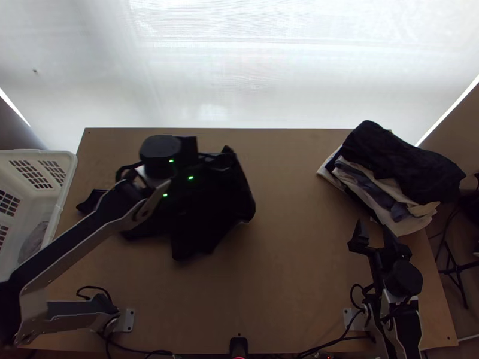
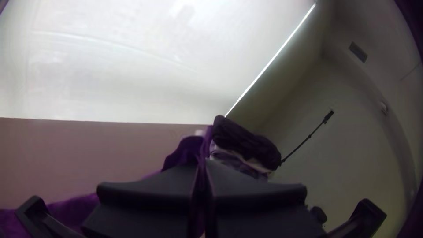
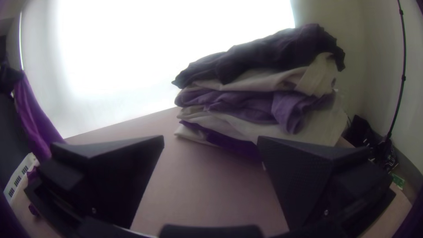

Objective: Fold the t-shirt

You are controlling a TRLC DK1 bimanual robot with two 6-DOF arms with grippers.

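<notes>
In the top view my left gripper (image 1: 223, 157) is over the left half of the table, with the dark t-shirt (image 1: 209, 209) bunched and draped below it. In the left wrist view my left gripper (image 2: 200, 165) is shut on a pinch of the shirt, which rises between its fingers as a purple fold (image 2: 187, 147). Seen from the right wrist, the raised shirt (image 3: 37, 114) hangs down. My right gripper (image 1: 375, 232) stands open near the table's right side, in front of the clothes pile; between the fingers of the right gripper (image 3: 210, 141) there is no cloth.
A pile of folded clothes (image 1: 395, 173), dark on top, lies at the table's back right corner. A white basket (image 1: 69, 179) stands beyond the left edge. Bare table (image 1: 287, 239) lies between the shirt and my right gripper. Cables (image 1: 326, 341) run along the near edge.
</notes>
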